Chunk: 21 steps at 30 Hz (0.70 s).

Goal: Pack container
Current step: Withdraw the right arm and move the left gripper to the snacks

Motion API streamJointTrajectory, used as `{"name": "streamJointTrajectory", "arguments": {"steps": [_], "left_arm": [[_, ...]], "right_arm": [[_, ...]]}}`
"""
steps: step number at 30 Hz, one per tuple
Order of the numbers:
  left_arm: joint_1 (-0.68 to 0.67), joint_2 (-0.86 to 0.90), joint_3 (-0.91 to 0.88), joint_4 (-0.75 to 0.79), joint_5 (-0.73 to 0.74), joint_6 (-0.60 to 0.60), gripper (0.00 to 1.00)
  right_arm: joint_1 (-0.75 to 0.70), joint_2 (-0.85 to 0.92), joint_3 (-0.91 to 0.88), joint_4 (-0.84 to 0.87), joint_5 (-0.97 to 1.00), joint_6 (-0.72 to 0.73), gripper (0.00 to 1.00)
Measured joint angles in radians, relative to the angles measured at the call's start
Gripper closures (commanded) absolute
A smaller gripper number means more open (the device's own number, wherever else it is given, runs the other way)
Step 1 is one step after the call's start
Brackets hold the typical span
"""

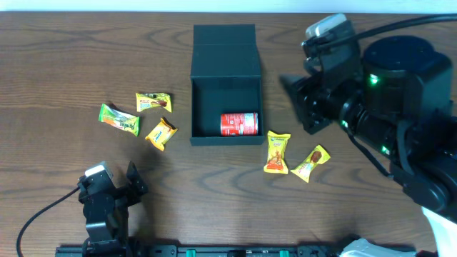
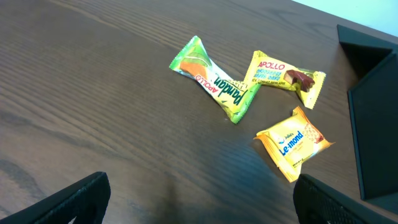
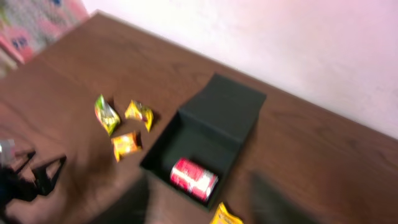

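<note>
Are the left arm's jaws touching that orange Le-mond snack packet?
Apart. In the overhead view, a stretch of bare table lies between the open left jaws and the Le-mond packet.

A dark wood-grain table (image 1: 57, 57) stands before a pale pinkish wall (image 3: 298, 43).

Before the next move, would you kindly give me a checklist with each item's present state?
1. Lid of the container open: ok.
2. The red can inside it, on its side: ok.
3. The left end effector open, empty: ok.
4. The right end effector fingers apart, nothing between, though blurred: ok.
5. The Pandan packet, Apollo packet and Le-mond packet uncovered, unstacked: ok.
6. The inner right packet clear of the outer right packet: cannot tell.
</note>
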Motion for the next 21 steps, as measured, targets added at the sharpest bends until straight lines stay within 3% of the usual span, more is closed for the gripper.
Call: {"name": "streamJointTrajectory", "arguments": {"steps": [1, 10, 12, 15, 21], "left_arm": [[0.0, 0.0, 0.0, 0.0, 0.0, 0.0, 0.05], [0.0, 0.0, 0.0, 0.0, 0.018, -0.023, 0.05], [0.0, 0.0, 0.0, -0.002, 0.073, -0.108, 0.05], [-0.001, 0.0, 0.0, -0.014, 0.26, -0.36, 0.05], [-0.001, 0.0, -0.002, 0.142, 0.358, -0.628, 0.05]], "right_arm": [[0.0, 0.001, -0.001, -0.012, -0.001, 0.001, 0.01], [0.0, 0.002, -0.001, -0.036, -0.004, -0.017, 0.01], [0.0, 0.002, -0.001, -0.036, -0.004, -0.038, 0.01], [0.0, 0.002, -0.002, -0.03, -0.004, -0.109, 0.01], [0.0, 0.002, -0.005, 0.088, 0.016, -0.206, 0.01]]}}
